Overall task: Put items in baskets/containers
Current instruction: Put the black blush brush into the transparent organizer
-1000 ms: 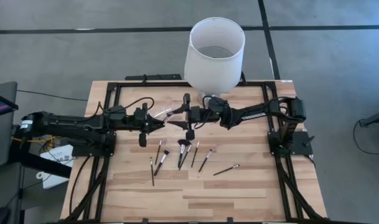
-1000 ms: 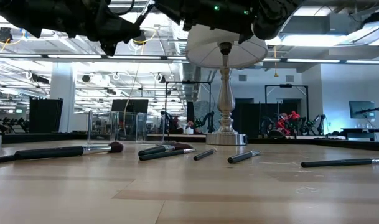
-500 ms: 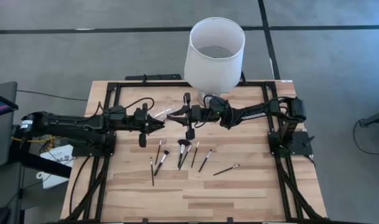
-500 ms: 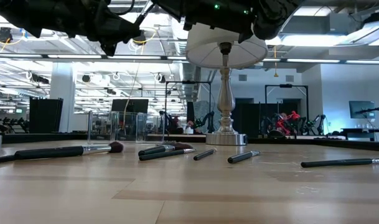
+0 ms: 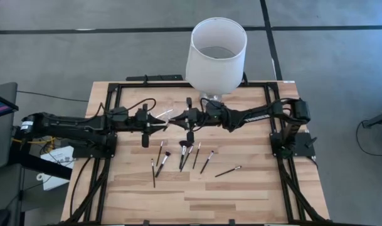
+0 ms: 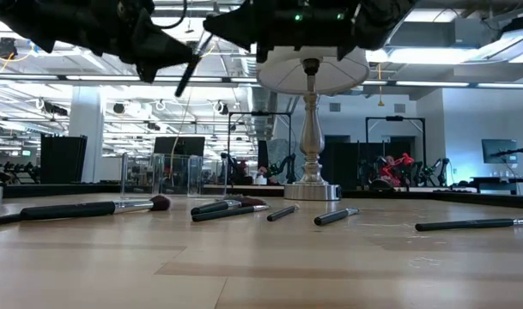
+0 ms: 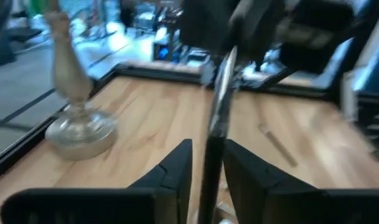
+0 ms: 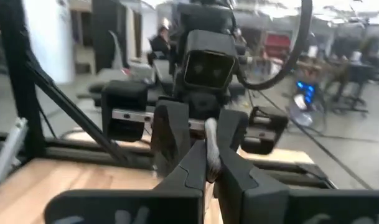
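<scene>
Above the table's middle my two grippers meet tip to tip. A thin makeup brush (image 7: 219, 99), with a dark handle and a silver ferrule, runs between them. My right gripper (image 8: 209, 163) is shut on it. My left gripper (image 7: 208, 149) is open, its fingers (image 7: 177, 165) on either side of the handle. In the low view the brush (image 6: 189, 70) slants down from the right gripper. Several more brushes (image 5: 181, 157) lie flat on the wood near the middle. A clear container stands behind the brushes. My right gripper pinches the brush at its silver ferrule end (image 8: 209, 134) between its two fingers, coming level from the table's right side, along the brush. The brush is lifted clear, its handle end (image 6: 179, 91) drooping toward my left gripper. Whether my left gripper touches the handle I cannot tell.
A lamp with a large white shade (image 5: 216, 50) on a silver metal base (image 7: 77, 130) stands at the table's far edge, just behind the grippers. A black frame (image 5: 115, 88) runs along the table's sides. Bare wood (image 5: 203, 201) lies toward the near edge.
My right gripper has moved a little toward my left gripper and has taken hold of the brush. The brush's handle end has dropped, and the brush now hangs slanted in the low view.
</scene>
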